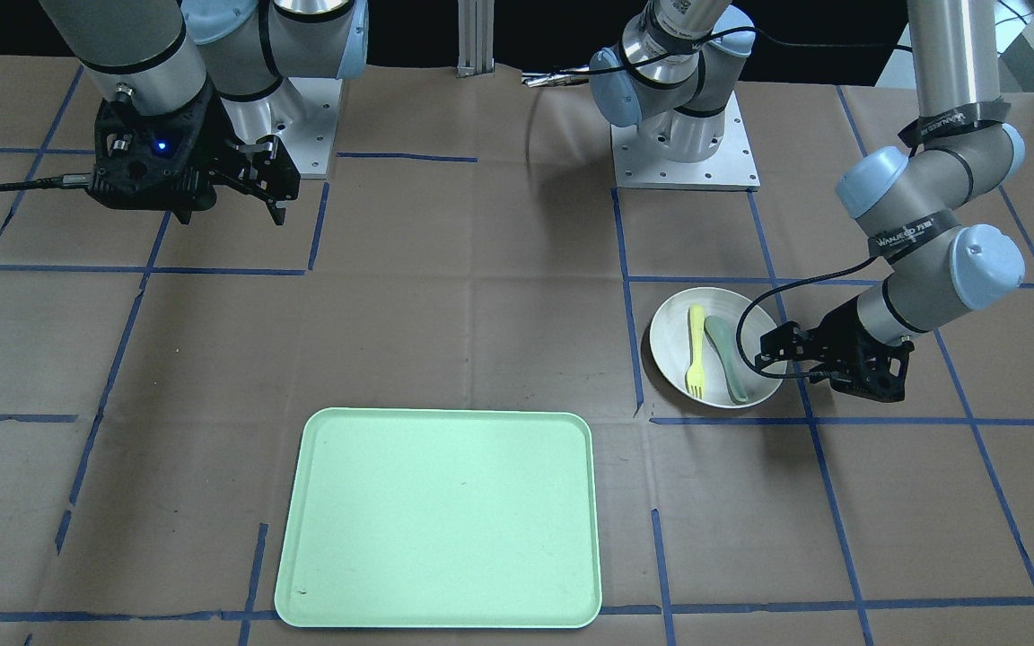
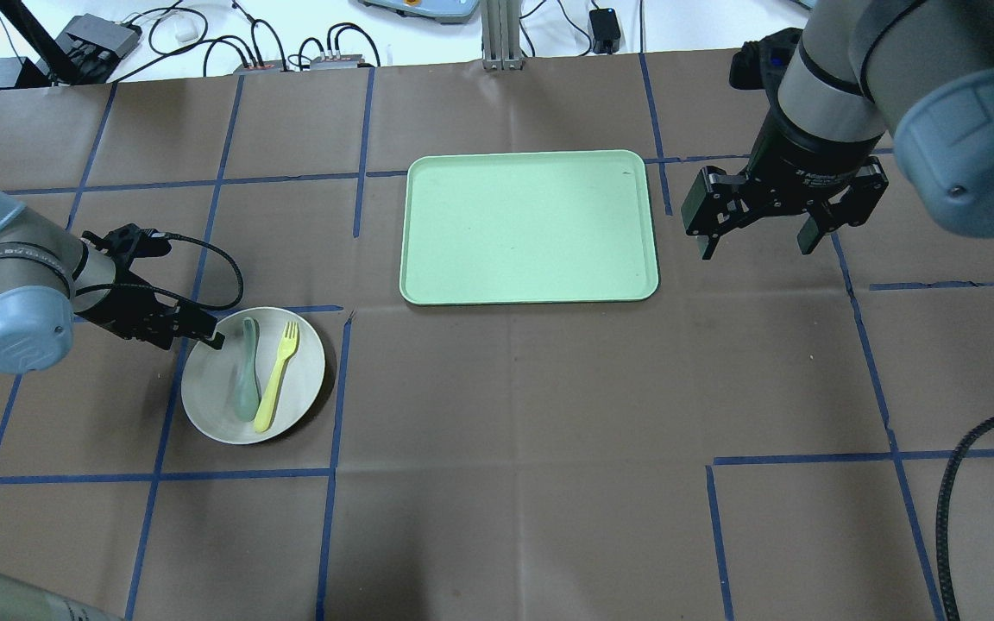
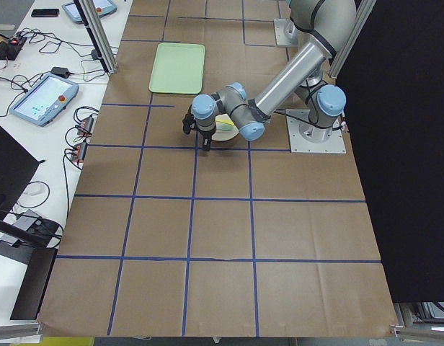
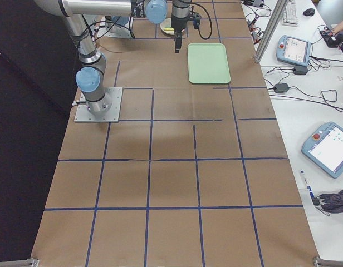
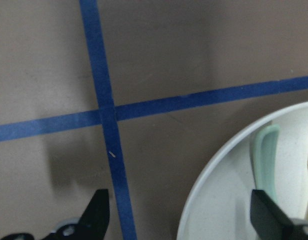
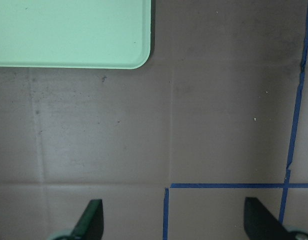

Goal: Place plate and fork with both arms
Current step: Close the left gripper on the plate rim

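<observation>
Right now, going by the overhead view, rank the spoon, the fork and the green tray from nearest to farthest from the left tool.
1. Spoon: lies on the plate, on the side next to the left tool.
2. Fork: also on the plate, just beyond the spoon.
3. Tray: well clear of the plate, by far the farthest.
</observation>
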Controlling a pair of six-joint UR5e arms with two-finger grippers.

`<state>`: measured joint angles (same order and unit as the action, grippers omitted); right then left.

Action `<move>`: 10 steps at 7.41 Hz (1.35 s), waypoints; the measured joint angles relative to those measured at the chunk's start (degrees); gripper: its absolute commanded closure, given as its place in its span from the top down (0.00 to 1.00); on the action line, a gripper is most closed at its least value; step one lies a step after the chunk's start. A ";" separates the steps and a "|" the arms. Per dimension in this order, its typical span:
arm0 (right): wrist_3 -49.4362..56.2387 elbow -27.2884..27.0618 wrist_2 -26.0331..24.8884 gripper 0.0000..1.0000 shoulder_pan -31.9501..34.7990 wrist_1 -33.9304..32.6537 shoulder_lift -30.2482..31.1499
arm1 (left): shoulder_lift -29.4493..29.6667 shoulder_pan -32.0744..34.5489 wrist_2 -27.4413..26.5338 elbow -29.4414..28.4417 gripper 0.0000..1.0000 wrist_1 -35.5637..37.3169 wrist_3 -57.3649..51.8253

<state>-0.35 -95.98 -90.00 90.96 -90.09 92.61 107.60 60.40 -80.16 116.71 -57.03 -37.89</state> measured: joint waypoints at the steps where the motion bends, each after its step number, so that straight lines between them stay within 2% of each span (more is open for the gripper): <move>1: -0.02 0.00 0.00 1.00 0.00 0.00 0.00 | -0.10 -0.03 -0.16 -0.02 0.64 -1.17 -0.03; 3: -0.02 0.00 0.00 1.00 0.00 0.00 0.02 | 0.06 -0.08 -0.48 -0.01 0.45 -2.26 -0.06; 4: -0.01 0.00 0.00 1.00 0.00 0.00 0.03 | 0.12 -0.12 -0.61 -0.01 0.40 -2.71 -0.05; 6: 0.00 0.00 0.00 1.00 0.00 0.00 0.03 | 0.14 -0.20 -0.64 -0.07 0.23 -3.66 0.00; 10: 0.00 0.00 0.00 1.00 0.00 0.00 0.03 | 0.11 -1.35 -0.59 -0.09 0.04 -4.29 -0.15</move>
<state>-0.35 -95.98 -90.00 90.97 -90.09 92.64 107.71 59.04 -80.75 116.63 -61.32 -38.04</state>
